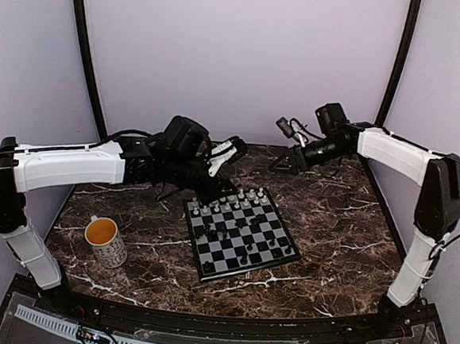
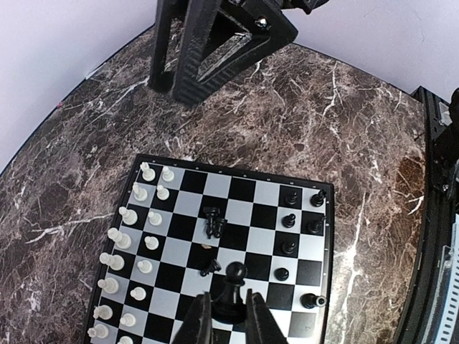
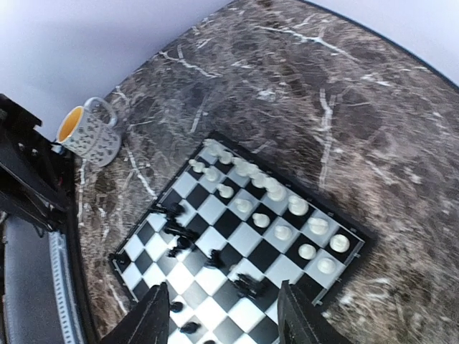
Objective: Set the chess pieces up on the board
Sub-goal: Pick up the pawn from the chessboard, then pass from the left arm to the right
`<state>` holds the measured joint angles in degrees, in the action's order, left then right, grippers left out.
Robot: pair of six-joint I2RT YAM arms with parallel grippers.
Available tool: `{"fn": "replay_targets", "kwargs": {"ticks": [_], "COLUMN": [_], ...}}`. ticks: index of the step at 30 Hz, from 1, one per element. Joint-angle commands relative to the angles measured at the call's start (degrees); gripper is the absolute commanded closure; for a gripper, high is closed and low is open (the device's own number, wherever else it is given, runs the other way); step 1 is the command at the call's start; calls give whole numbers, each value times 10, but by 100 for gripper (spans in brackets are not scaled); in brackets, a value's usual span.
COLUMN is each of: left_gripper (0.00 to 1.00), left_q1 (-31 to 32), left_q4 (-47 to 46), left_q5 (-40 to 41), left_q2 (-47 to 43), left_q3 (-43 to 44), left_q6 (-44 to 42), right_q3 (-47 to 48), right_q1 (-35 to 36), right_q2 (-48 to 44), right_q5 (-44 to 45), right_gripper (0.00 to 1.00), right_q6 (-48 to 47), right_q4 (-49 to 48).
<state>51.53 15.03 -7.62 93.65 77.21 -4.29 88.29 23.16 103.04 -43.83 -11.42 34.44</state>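
The board [image 1: 246, 270] lies mid-table with its rim [image 2: 237, 170] showing in the left wrist view. White chess pieces [image 2: 129, 236] stand in two rows along its far side [image 1: 240, 198]. Several black chess pieces [image 2: 290, 222] stand at the opposite side, and a few others [image 2: 211, 222] lie tipped over in the middle. My left gripper [image 2: 229, 319] is shut on a black pawn [image 2: 234, 283], held upright above the board. My right gripper [image 1: 282, 163] hangs open behind the board's far right corner with nothing between its fingers [image 3: 154, 315]; the board [image 3: 294, 188] lies below it.
A white patterned mug [image 1: 105, 240] with an orange inside stands on the marble left of the board, also in the right wrist view [image 3: 86, 132]. Pale walls enclose the table at the back and sides. The right gripper [image 2: 208, 57] stands beyond the board's far edge.
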Motion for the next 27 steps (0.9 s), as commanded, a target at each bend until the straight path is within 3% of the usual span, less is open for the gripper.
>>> {"fn": "replay_targets", "kwargs": {"ticks": [1,15,27], "left_gripper": [87,86,86], "left_q1": [0,1,1], "left_q4": [-83,-89,-84], "left_q5": [24,18,16], "left_q2": [-7,-14,-7], "left_q3": [-52,-72,-66], "left_q6": [-22,-18,-17], "right_q3": [78,96,77], "right_q1": [46,114,132], "right_q2": [57,115,120], "right_q5": [-90,-163,-190], "right_gripper": [47,42,49], "right_q6": [54,67,88], "right_q4": [77,110,83]}}
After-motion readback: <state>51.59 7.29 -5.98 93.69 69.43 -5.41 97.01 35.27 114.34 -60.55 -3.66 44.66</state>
